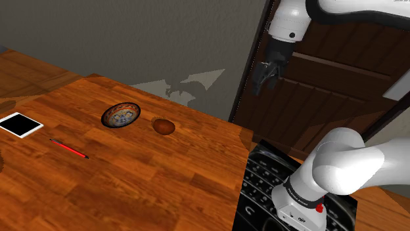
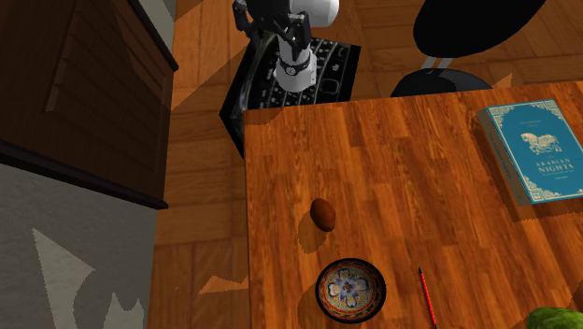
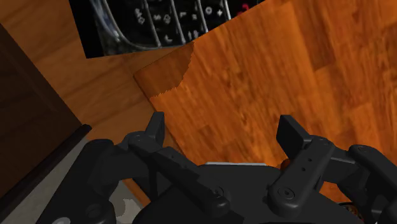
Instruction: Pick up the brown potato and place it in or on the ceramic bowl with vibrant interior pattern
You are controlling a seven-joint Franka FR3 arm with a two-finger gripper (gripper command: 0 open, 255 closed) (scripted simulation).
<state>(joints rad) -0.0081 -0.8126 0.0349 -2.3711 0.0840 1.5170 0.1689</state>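
**Potato waits beside the bowl, tool up high**

The black stand (image 1: 263,190) with the fat white arm (image 1: 348,164) on it is nearest in the shoulder view. The tool (image 1: 265,77) hangs up high, far off, in front of a dark brown door (image 1: 328,72). In the wrist view the tool (image 3: 222,127) has its two fingers (image 3: 157,127) wide apart, with nothing between them. Under it is the corner of the wooden worktop (image 3: 286,70).

A red pencil (image 1: 68,149) lies on the worktop (image 1: 144,177), nearer than the bowl, in the shoulder view's left half. Further left lies a flat black tablet with a white edge (image 1: 20,125). The second exterior view shows a blue book (image 2: 534,150) at its right, well apart from the potato.

The bowl (image 1: 107,117) is round with a dark rim. Its inside is painted with a blue and orange flower, and all of the painting shows.

The potato (image 1: 163,126) is brown, smooth and egg-shaped. It lies on the worktop just beside the bowl, on the shoulder view's right of it, not touching. It is well apart from the tool.
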